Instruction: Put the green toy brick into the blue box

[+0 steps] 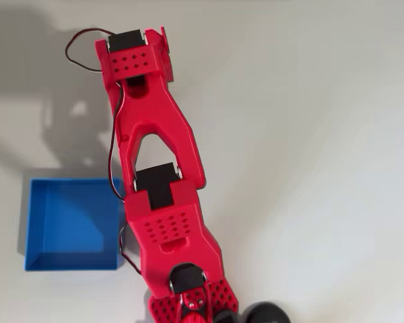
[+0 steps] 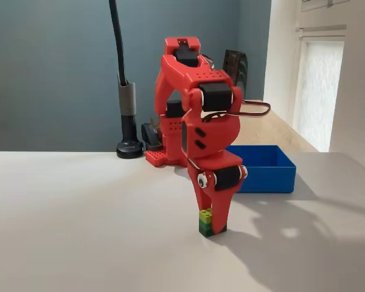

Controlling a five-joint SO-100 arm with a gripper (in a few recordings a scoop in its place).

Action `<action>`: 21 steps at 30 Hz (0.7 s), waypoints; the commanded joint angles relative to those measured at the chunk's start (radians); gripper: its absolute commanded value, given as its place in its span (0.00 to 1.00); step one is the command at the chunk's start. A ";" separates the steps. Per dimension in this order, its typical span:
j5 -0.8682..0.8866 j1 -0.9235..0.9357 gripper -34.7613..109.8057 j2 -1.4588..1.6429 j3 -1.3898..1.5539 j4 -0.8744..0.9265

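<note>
The green toy brick (image 2: 205, 222), lime on top and darker green below, stands on the white table. My red gripper (image 2: 216, 226) points straight down with its fingertips at the table, one in front of the brick and one behind it. From this side I cannot see whether the fingers clasp the brick. The blue box (image 2: 264, 167) stands behind and to the right of the gripper in the fixed view. In the overhead view the blue box (image 1: 71, 225) lies left of the arm, with nothing inside it. There the red arm (image 1: 155, 155) stretches up the picture and covers the brick.
A black lamp post (image 2: 126, 109) with a round foot stands by the arm's base at the back of the table. A wooden ledge (image 2: 274, 128) runs behind the box. Bare white tabletop (image 2: 79, 213) spreads left of and in front of the gripper.
</note>
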 commanded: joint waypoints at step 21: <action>0.008 -0.250 0.24 0.580 0.273 0.164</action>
